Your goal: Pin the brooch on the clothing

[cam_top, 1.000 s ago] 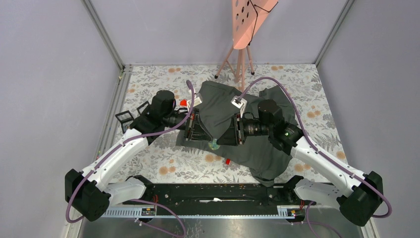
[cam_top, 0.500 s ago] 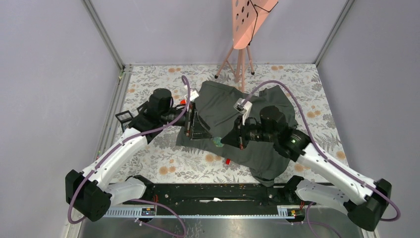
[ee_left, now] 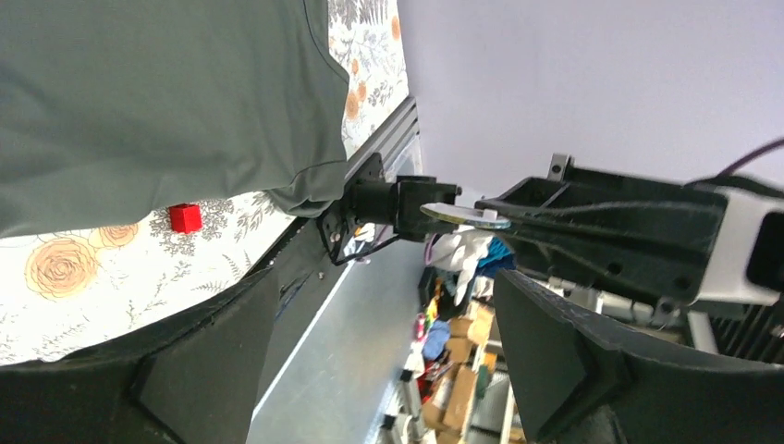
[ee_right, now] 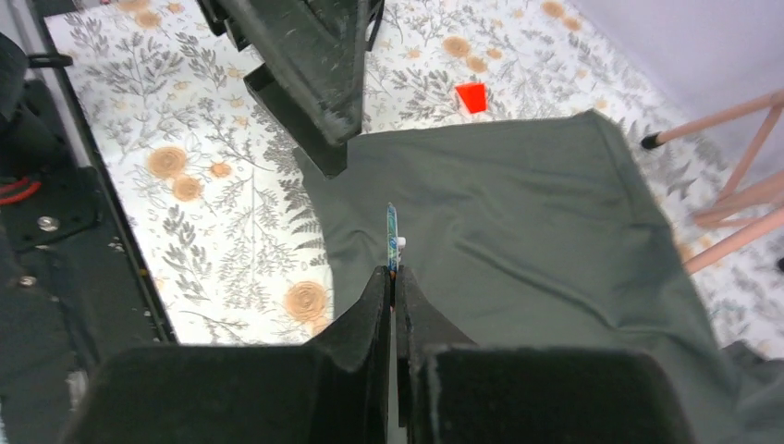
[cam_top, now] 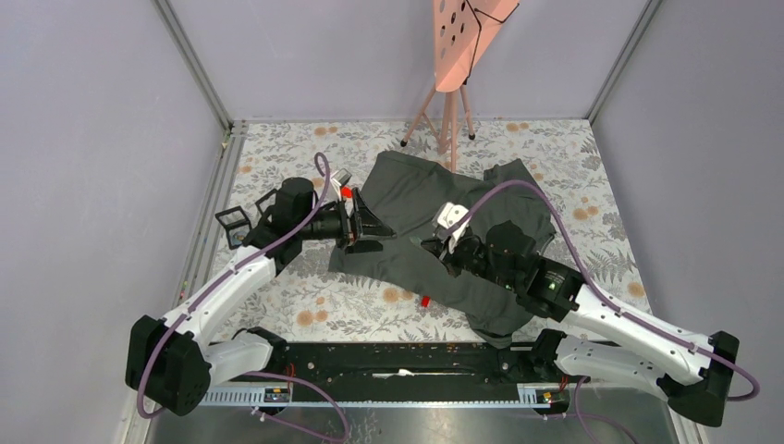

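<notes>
the soft dark grey t-shirt lies creased. above it the right gripper pinches a thin round brooch; the left gripper gapes empty.

the table, covered in a floral print, bears the clothing spread from its centre toward 2 o'clock. a near red block lies just off the clothing's 6 o'clock hem and a far red block by its 10 o'clock edge. a pink tripod stands at 12 o'clock.

Top camera high overhead, facing down; wrist cameras close, low; all share T-shirt.
</notes>
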Action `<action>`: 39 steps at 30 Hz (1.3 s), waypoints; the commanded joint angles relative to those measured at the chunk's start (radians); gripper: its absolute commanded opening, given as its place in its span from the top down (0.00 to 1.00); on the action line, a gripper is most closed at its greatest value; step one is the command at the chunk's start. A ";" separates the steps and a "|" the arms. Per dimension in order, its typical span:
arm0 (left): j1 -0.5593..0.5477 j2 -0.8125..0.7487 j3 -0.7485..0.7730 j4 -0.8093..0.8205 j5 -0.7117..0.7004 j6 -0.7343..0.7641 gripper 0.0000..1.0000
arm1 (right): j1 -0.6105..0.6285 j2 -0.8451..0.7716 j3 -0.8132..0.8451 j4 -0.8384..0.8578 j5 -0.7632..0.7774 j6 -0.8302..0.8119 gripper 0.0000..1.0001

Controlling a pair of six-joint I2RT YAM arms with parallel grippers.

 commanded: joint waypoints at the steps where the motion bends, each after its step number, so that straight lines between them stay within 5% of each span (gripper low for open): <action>1: 0.023 -0.064 -0.007 0.034 -0.074 -0.144 0.11 | 0.060 -0.002 -0.010 0.129 0.102 -0.189 1.00; 12: 0.024 -0.034 -0.014 0.034 -0.033 -0.213 0.12 | 0.122 0.046 0.021 0.103 0.009 -0.331 1.00; 25: 0.021 -0.002 -0.016 -0.064 0.009 -0.152 0.47 | 0.240 0.143 0.053 0.130 0.163 -0.474 1.00; 39: 0.018 -0.005 -0.046 -0.063 0.029 -0.159 0.73 | 0.325 0.231 0.055 0.221 0.306 -0.581 1.00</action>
